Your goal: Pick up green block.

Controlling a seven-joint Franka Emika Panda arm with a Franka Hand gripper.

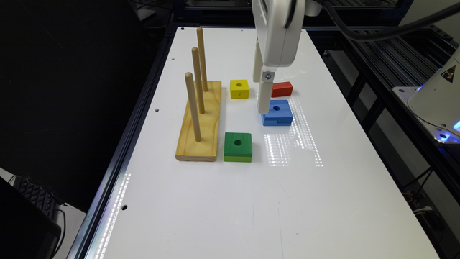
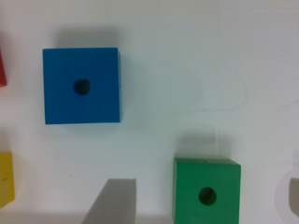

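Note:
The green block (image 1: pixel 238 146) lies flat on the white table (image 1: pixel 230 201), a square with a dark green top, a lime lower layer and a round centre hole. It sits just beside the wooden peg base. My gripper (image 1: pixel 259 95) hangs above the table next to the blue block (image 1: pixel 277 112), farther back than the green block and towards the exterior view's right. In the wrist view the green block (image 2: pixel 207 191) shows far below my gripper (image 2: pixel 203 193), whose fingers (image 2: pixel 112 200) stand wide apart and open, holding nothing.
A wooden base with three upright pegs (image 1: pixel 199 120) stands at the exterior view's left of the blocks. A yellow block (image 1: pixel 239 88) and a red block (image 1: pixel 281 89) lie farther back. The blue block (image 2: pixel 81 86) has a centre hole. The table's front half is bare white surface.

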